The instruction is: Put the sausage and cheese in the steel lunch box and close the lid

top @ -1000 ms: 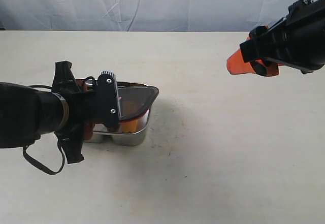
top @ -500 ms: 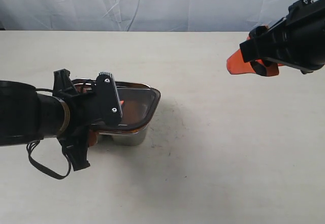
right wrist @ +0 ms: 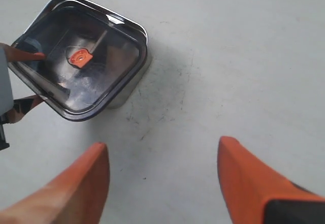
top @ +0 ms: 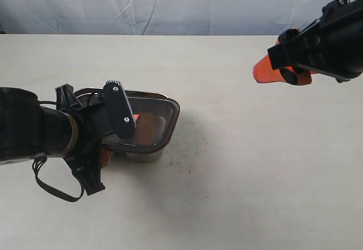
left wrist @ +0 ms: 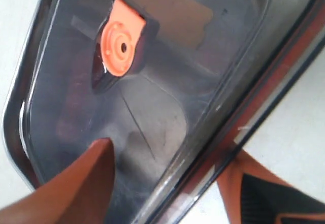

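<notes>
Your left end effector [right wrist: 41, 76] is part open around the lid [top: 156, 122] at one edge, one finger over its top and the other under the rim. The lid now lies almost flat over the steel lunch box [top: 142, 155] on the desk [top: 255, 176], where a second ago it tilted up. Your right end effector [right wrist: 163, 142] hangs released, well off to the right, unmoved.
</notes>
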`<state>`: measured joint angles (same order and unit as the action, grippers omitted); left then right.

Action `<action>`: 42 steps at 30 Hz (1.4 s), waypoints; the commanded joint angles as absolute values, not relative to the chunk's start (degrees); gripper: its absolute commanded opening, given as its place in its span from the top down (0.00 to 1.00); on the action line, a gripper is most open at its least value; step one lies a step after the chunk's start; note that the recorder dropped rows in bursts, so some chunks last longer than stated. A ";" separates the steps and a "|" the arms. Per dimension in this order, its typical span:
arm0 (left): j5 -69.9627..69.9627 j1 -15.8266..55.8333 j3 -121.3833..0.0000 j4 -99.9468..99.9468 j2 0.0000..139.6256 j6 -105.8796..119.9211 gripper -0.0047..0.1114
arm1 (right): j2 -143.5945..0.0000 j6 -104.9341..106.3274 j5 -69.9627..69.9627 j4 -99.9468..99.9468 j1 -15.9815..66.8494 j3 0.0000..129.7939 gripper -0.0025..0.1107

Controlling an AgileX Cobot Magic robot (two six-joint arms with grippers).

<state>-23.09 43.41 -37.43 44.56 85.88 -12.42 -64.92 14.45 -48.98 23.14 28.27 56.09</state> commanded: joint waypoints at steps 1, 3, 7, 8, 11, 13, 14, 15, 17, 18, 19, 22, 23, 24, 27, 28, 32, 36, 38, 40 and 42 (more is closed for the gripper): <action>-24.20 43.62 -37.13 43.02 86.07 -12.67 0.47 | -64.54 14.49 -49.49 23.54 27.96 56.31 0.45; -25.10 43.62 -37.13 42.00 86.07 -12.67 0.47 | -64.54 14.49 -49.49 23.54 27.96 56.31 0.45; -25.85 43.62 -37.13 40.38 86.07 -12.67 0.47 | -64.54 14.49 -49.49 23.54 27.96 56.31 0.45; -25.85 43.62 -37.13 39.99 86.07 -12.67 0.47 | -64.54 14.49 -49.49 23.54 27.96 56.31 0.45; -25.85 43.62 -37.13 39.71 86.07 -12.67 0.47 | -64.54 14.49 -49.49 23.54 27.96 56.31 0.45; -25.72 43.62 -37.13 39.71 86.07 -12.67 0.47 | -64.54 14.49 -49.49 23.54 27.96 56.31 0.45; -25.64 43.62 -37.13 39.71 86.07 -12.67 0.47 | -64.54 14.49 -49.49 23.54 27.96 56.31 0.45; -25.64 43.62 -37.13 39.71 86.07 -12.67 0.47 | -64.54 14.49 -49.49 23.54 27.96 56.31 0.45; -25.52 43.62 -37.13 39.71 86.07 -12.67 0.47 | -64.54 14.49 -49.49 23.54 27.96 56.31 0.45; -25.52 43.62 -37.13 39.71 86.07 -12.67 0.47 | -64.54 14.49 -49.49 23.54 27.96 56.31 0.45; -25.65 43.62 -37.13 39.71 86.07 -12.67 0.47 | -64.54 14.49 -49.49 23.54 27.96 56.31 0.45; -27.28 43.62 -37.13 39.71 86.07 -12.67 0.47 | -64.54 14.49 -49.60 23.54 27.96 56.31 0.45; -27.87 43.62 -37.13 39.71 86.07 -12.67 0.47 | -64.54 14.49 -49.71 23.54 27.96 56.31 0.45; -28.42 43.62 -37.13 39.56 86.07 -12.67 0.47 | -64.54 14.49 -49.71 23.54 27.96 56.31 0.45; -29.33 43.62 -37.13 38.21 86.07 -12.67 0.47 | -64.54 14.49 -49.71 23.54 27.96 56.31 0.45; -29.33 43.62 -37.13 37.58 86.07 -12.67 0.47 | -64.54 14.49 -49.71 23.54 27.96 56.31 0.45; -28.84 43.62 -37.13 36.97 86.07 -12.67 0.47 | -64.54 14.49 -49.71 23.54 27.96 56.31 0.45; -26.54 43.62 -37.23 38.99 86.07 -12.67 0.47 | -64.54 14.49 -49.56 23.54 27.96 56.31 0.45; -27.17 43.62 -37.89 39.12 86.07 -12.67 0.47 | -64.54 14.49 -49.70 23.54 27.96 56.31 0.45; -29.48 43.62 -38.69 38.43 85.53 -12.67 0.47 | -64.54 14.49 -49.97 23.54 27.96 56.31 0.45; -31.66 43.62 -39.30 36.61 84.37 -12.67 0.47 | -64.54 14.36 -50.10 23.54 27.96 56.31 0.45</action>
